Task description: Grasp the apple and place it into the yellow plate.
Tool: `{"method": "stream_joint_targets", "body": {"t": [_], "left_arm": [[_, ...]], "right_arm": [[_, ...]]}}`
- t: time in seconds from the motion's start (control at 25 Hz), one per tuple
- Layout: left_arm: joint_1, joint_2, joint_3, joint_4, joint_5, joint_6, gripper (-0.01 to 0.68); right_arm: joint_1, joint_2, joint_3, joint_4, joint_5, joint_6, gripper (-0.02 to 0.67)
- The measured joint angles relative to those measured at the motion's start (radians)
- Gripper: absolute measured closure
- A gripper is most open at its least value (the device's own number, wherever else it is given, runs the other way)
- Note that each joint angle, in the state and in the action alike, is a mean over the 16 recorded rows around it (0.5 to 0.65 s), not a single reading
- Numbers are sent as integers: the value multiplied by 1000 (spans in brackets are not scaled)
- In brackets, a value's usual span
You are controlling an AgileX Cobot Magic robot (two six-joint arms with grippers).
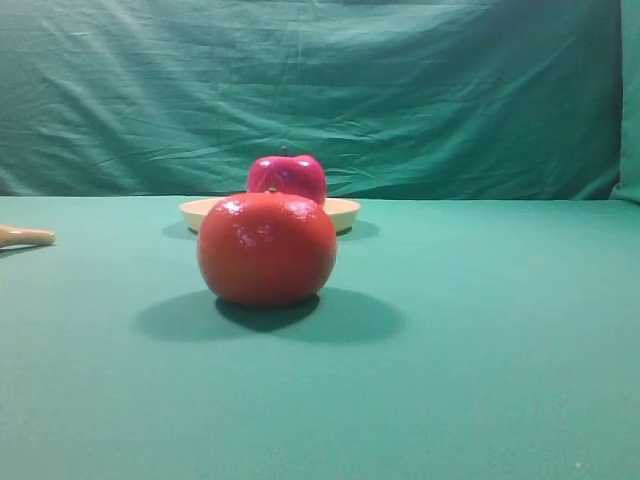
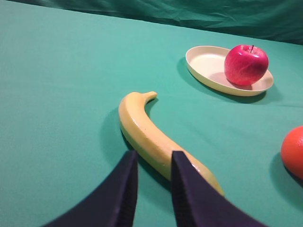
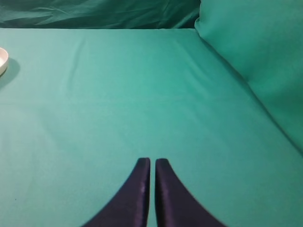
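The dark red apple [image 2: 245,65] with its short stem sits upright inside the pale yellow plate [image 2: 207,66], on the plate's right side. From the high view the apple [image 1: 287,175] and the plate [image 1: 343,211] stand at the back, partly hidden by an orange-red fruit. My left gripper [image 2: 154,158] hovers low over the cloth, well short of the plate, its dark fingers [image 2: 125,189] apart and empty. My right gripper [image 3: 152,161] is shut on nothing over bare cloth, with only a sliver of the plate [image 3: 2,60] at the left edge.
A yellow banana [image 2: 149,135] lies on the green cloth just beyond my left fingers; its tip [image 1: 25,236] shows at the left. A round orange-red fruit [image 1: 266,248] stands in front of the plate. A green cloth backdrop [image 1: 320,90] hangs behind.
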Motion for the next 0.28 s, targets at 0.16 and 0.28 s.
{"method": "stream_joint_targets", "body": {"t": [0.16,0.28], "left_arm": [[0,0,0,0,0,0,516],[0,0,0,0,0,0,516]], "right_arm": [[0,0,0,0,0,0,649],[0,0,0,0,1,0,649]]}}
